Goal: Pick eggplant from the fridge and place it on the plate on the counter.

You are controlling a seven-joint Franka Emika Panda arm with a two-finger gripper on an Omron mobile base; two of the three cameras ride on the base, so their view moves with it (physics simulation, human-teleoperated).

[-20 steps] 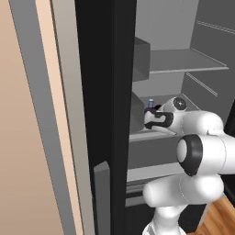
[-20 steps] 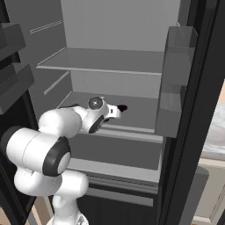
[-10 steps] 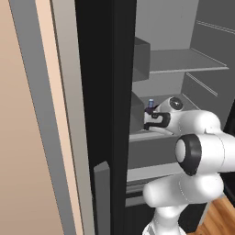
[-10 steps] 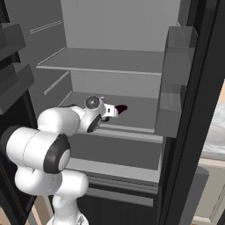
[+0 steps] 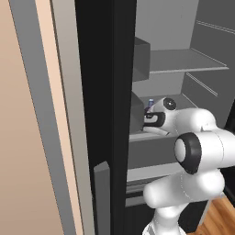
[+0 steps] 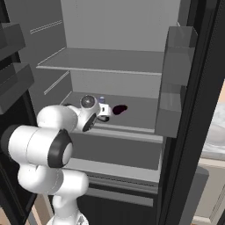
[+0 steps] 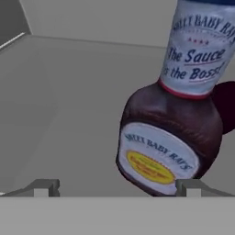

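While the fridge (image 6: 176, 88) stands open across the frame, the sauce bottle (image 7: 179, 114) fills the hand view's right between spread jaws of the empty gripper (image 7: 117, 186), and the eggplant (image 6: 119, 109), centre frame on the shelf, remains ungrasped, every step pending.

over the last second the arm (image 6: 66, 121) has reached a little deeper onto the middle shelf (image 6: 136, 112) of the fridge (image 6: 110, 26). in the right base view the hand (image 6: 90, 115) at centre left has slid slightly left, away from the eggplant (image 6: 119, 109). in the left base view the hand, right of centre, has edged slightly toward the sauce bottle (image 5: 150, 103).
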